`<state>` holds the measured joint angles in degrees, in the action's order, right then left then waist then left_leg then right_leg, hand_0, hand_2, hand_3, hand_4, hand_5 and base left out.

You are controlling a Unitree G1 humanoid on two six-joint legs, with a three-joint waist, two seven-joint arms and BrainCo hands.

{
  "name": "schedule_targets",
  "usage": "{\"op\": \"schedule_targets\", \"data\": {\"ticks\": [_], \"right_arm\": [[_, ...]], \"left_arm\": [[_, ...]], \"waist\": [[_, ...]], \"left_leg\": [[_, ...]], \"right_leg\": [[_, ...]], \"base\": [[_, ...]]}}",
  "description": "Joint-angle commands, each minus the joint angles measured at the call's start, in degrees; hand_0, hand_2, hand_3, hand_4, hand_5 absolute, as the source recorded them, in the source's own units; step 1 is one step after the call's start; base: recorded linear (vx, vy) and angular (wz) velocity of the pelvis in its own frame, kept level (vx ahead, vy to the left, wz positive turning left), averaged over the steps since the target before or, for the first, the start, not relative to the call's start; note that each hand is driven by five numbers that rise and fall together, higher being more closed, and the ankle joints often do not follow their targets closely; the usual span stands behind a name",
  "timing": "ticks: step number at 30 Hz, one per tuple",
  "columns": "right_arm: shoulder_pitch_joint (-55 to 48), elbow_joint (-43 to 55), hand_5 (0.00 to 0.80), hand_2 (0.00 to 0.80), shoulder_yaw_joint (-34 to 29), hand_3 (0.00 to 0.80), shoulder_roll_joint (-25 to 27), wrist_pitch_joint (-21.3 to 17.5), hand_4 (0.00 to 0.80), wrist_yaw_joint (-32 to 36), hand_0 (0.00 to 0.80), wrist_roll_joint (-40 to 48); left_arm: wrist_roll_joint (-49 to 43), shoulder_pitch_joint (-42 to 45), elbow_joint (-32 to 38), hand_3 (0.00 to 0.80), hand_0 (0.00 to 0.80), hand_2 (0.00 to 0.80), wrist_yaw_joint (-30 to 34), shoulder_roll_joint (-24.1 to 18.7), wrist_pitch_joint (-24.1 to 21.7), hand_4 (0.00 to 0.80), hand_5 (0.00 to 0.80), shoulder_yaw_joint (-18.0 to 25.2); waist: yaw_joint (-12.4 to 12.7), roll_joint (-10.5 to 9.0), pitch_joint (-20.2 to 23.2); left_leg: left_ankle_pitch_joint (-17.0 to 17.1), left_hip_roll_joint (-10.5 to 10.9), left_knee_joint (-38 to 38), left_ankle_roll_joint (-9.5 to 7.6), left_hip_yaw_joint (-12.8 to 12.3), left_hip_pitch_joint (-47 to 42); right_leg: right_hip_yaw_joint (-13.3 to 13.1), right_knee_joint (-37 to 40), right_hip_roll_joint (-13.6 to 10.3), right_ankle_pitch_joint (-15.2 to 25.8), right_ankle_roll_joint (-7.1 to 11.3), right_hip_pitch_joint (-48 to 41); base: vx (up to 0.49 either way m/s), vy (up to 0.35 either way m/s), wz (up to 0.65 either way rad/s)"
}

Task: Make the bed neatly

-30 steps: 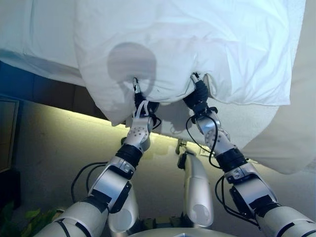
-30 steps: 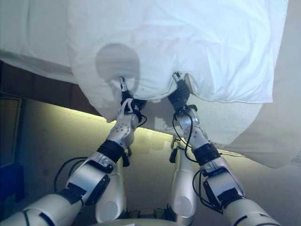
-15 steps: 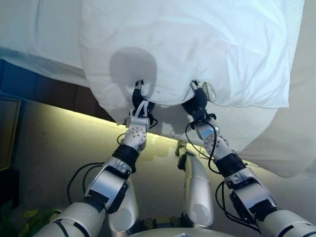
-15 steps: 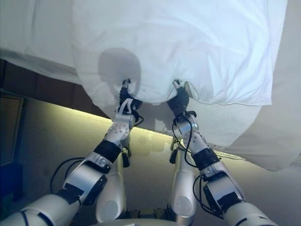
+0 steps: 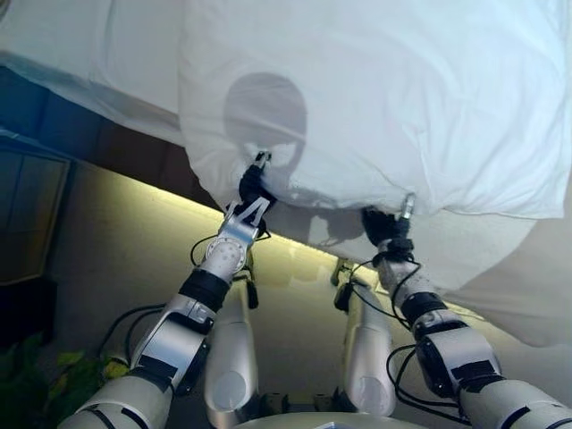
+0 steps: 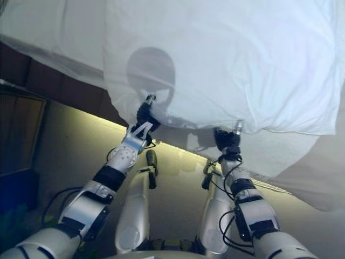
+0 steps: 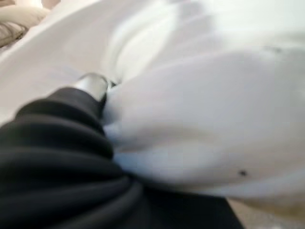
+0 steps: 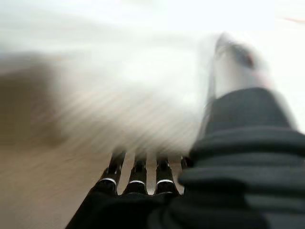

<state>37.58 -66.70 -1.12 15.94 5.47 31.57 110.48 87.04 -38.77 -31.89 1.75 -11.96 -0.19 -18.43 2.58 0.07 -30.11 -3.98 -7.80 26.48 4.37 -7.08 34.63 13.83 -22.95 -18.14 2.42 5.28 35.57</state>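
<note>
A big white pillow [image 5: 384, 98] lies over the near edge of the bed, its lower edge hanging past the mattress. My left hand [image 5: 253, 185] is shut on that edge near the pillow's left corner, and in the left wrist view the thumb [image 7: 93, 86] lies on the pillow's cloth [image 7: 200, 124]. My right hand [image 5: 386, 223] is open at the same edge further right, its thumb on top. Its fingers [image 8: 138, 176] stand apart below the pillow's edge, in plain sight.
A white sheet [image 5: 107, 54] covers the mattress to the left of the pillow. White bedding [image 5: 527, 286] hangs down at the right. Below the mattress runs the dark bed base [image 5: 89, 134] above a lit floor. A dark panel [image 5: 27, 214] and green leaves [image 5: 54, 366] are at the left.
The camera has shifted. My right hand has moved right and lower along the pillow's edge, so the hands now stand wider apart. Only my left hand now holds the pillow.
</note>
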Motion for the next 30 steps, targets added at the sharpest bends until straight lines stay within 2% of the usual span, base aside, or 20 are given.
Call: {"op": "schedule_targets", "data": {"ticks": [1, 5, 14, 15, 16, 17, 19, 20, 25, 30], "right_arm": [[1.26, -1.60, 0.000, 0.000, -6.60, 0.000, 6.64, 2.76, 0.000, 3.24, 0.000, 2.52], [1.71, -4.03, 0.000, 0.000, -10.75, 0.000, 9.89, 4.08, 0.000, 4.28, 0.000, 2.52], [1.08, -5.76, 0.000, 0.000, -15.42, 0.000, 16.40, 2.75, 0.000, 4.20, 0.000, 2.52], [0.83, -5.69, 0.405, 0.405, -15.69, 0.405, 17.05, 2.72, 0.405, 4.51, 0.405, 2.52], [0.52, -5.49, 0.659, 0.659, -16.18, 0.659, 17.61, 2.62, 0.659, 4.86, 0.659, 2.52], [0.19, -5.31, 0.734, 0.734, -16.61, 0.734, 17.91, 2.44, 0.734, 5.18, 0.734, 2.52], [-0.38, -4.96, 0.740, 0.740, -17.32, 0.740, 18.56, 2.26, 0.740, 5.58, 0.740, 2.52], [-0.58, -4.86, 0.800, 0.800, -17.50, 0.800, 18.89, 2.17, 0.800, 5.56, 0.800, 2.52], [-0.87, -4.71, 0.800, 0.800, -17.99, 0.800, 20.61, 2.61, 0.800, 4.52, 0.800, 2.52], [-1.79, -4.49, 0.800, 0.800, -18.37, 0.800, 19.86, 4.07, 0.800, 3.86, 0.800, 2.52]], "left_arm": [[2.85, -0.92, 9.95, 0.800, 0.800, 0.800, 4.42, -1.73, 1.32, 0.800, 0.800, 2.81], [4.01, -0.73, 9.86, 0.800, 0.800, 0.800, 5.57, -2.84, 1.71, 0.800, 0.800, 2.71], [6.66, 0.98, 11.13, 0.800, 0.800, 0.800, 6.97, -4.74, 1.52, 0.800, 0.800, 2.51], [7.00, 1.23, 11.29, 0.800, 0.800, 0.800, 7.06, -4.99, 1.59, 0.800, 0.800, 2.50], [7.02, 1.50, 11.39, 0.800, 0.800, 0.800, 7.15, -5.23, 1.59, 0.800, 0.800, 2.52], [7.13, 1.73, 11.49, 0.800, 0.800, 0.800, 7.22, -5.39, 1.61, 0.800, 0.800, 2.45], [7.01, 1.78, 11.60, 0.800, 0.800, 0.800, 7.34, -5.85, 1.73, 0.800, 0.800, 2.39], [6.96, 1.77, 11.68, 0.800, 0.800, 0.800, 7.38, -6.01, 1.83, 0.800, 0.800, 2.42], [7.46, 1.83, 11.06, 0.800, 0.800, 0.800, 7.95, -7.07, 2.45, 0.800, 0.800, 2.77], [7.64, 1.97, 10.34, 0.800, 0.800, 0.800, 9.03, -7.39, 3.02, 0.800, 0.800, 3.47]], "waist": [[1.86, 3.85, 0.32], [1.97, 4.58, 0.32], [1.56, 6.20, 0.32], [1.51, 6.23, 0.32], [1.40, 6.16, 0.32], [1.34, 6.06, 0.32], [1.25, 5.77, 0.32], [1.22, 5.65, 0.32], [1.15, 5.23, 0.32], [1.02, 4.83, 0.32]], "left_leg": [[7.12, -0.52, -1.01, 3.07, 3.82, 5.28], [7.57, -0.22, -2.01, 3.17, 3.91, 5.73], [8.21, 0.40, -3.26, 3.43, 3.55, 6.02], [8.21, 0.43, -3.22, 3.44, 3.56, 6.06], [8.20, 0.45, -3.22, 3.46, 3.55, 6.09], [8.19, 0.44, -3.18, 3.49, 3.55, 6.14], [8.17, 0.43, -3.17, 3.46, 3.58, 6.29], [8.14, 0.43, -3.10, 3.42, 3.59, 6.39], [8.05, 0.37, -2.40, 3.33, 3.75, 7.12], [7.87, 0.41, -2.02, 3.26, 3.96, 7.15]], "right_leg": [[-1.28, 1.41, -6.16, 3.38, 6.97, -3.23], [-1.28, 1.57, -6.14, 3.27, 7.35, -2.48], [-1.73, 1.85, -6.34, 3.18, 7.81, -1.48], [-1.82, 1.81, -6.33, 3.18, 7.82, -1.38], [-1.90, 1.87, -6.28, 3.18, 7.81, -1.34], [-1.96, 1.96, -6.27, 3.21, 7.83, -1.33], [-2.04, 2.11, -6.22, 3.32, 7.90, -1.26], [-2.09, 2.05, -6.19, 3.37, 7.89, -1.14], [-2.23, 1.70, -5.91, 3.50, 7.91, -0.52], [-2.28, 1.59, -5.56, 3.53, 7.73, -0.59]], "base": [[-0.014, -0.019, 0.05], [-0.004, -0.003, 0.01], [-0.001, 0.033, 0.02], [0.000, 0.000, 0.00], [0.000, 0.000, 0.00], [0.000, 0.000, 0.00], [0.000, 0.000, 0.00], [0.000, 0.000, 0.00], [0.004, -0.006, 0.00], [0.012, -0.008, 0.00]]}}
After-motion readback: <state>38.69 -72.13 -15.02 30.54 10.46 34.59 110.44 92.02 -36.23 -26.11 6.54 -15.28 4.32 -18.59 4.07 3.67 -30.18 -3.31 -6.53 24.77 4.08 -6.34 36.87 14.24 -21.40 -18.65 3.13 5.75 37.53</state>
